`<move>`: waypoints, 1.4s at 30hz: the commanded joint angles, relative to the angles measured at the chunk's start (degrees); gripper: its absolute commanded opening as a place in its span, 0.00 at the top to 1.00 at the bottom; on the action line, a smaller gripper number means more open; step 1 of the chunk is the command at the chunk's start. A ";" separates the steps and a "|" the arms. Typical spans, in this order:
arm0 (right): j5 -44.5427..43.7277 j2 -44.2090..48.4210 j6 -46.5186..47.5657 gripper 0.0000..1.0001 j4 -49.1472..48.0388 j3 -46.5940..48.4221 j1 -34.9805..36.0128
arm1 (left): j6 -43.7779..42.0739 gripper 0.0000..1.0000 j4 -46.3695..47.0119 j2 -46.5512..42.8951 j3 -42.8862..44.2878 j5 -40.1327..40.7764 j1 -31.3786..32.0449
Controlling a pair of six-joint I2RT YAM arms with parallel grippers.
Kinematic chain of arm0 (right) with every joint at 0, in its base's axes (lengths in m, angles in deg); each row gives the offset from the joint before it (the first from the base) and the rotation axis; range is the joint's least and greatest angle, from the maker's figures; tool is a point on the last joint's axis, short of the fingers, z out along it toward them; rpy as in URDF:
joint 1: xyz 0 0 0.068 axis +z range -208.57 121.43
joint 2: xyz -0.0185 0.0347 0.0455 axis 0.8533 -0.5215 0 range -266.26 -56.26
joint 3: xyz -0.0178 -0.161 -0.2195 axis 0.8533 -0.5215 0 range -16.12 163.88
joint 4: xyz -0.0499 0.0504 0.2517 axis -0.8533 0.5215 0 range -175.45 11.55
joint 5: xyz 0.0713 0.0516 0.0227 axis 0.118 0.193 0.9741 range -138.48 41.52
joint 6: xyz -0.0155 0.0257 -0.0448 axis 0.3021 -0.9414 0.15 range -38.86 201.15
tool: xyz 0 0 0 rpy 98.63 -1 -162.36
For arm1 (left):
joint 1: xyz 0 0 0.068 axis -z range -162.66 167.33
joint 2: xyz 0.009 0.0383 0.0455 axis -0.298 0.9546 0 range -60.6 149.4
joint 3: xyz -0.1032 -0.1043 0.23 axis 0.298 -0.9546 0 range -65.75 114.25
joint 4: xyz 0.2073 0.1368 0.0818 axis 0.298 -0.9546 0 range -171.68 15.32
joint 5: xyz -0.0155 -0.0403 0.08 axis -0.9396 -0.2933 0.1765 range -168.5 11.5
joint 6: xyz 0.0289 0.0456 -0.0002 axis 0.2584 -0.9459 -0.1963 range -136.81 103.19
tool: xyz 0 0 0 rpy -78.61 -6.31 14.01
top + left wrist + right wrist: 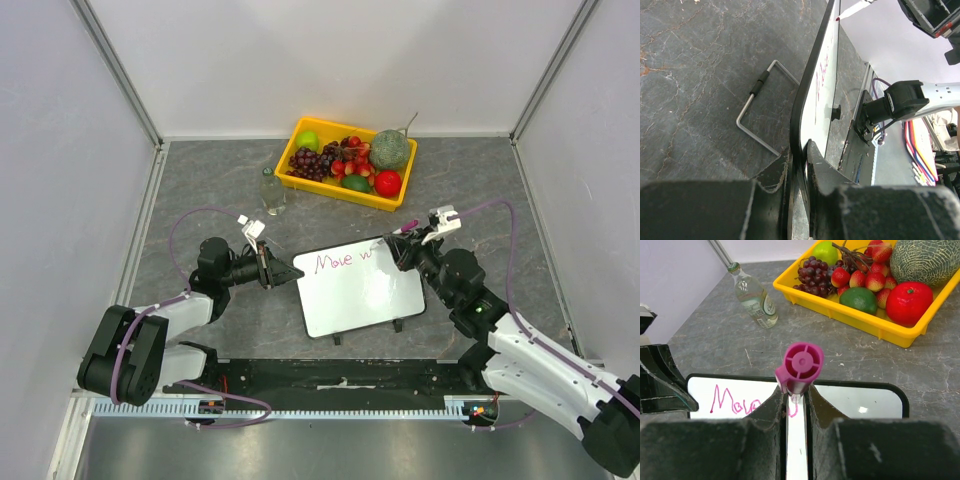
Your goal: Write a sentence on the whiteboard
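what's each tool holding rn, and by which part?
The left tool clamps the whiteboard by the rim of its left edge. The right tool grips the marker on its barrel, just below the magenta back end.

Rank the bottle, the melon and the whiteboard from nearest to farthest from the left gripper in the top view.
1. whiteboard, its left edge in the left gripper.
2. bottle, beyond it, beside the tray.
3. melon, far right in the tray.
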 commanded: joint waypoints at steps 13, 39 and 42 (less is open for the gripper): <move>-1.69 2.11 1.65 1.00 -0.38 0.76 -0.16 | -4.65 0.98 -0.98 -0.51 -0.59 0.39 0.00; -0.46 4.92 0.60 1.00 2.78 -3.82 -0.16 | -4.56 0.98 -0.54 -0.43 -0.76 0.13 0.09; -0.29 5.09 0.51 1.00 2.87 -3.46 -0.16 | -4.65 0.98 -0.54 -0.43 -0.76 0.21 0.09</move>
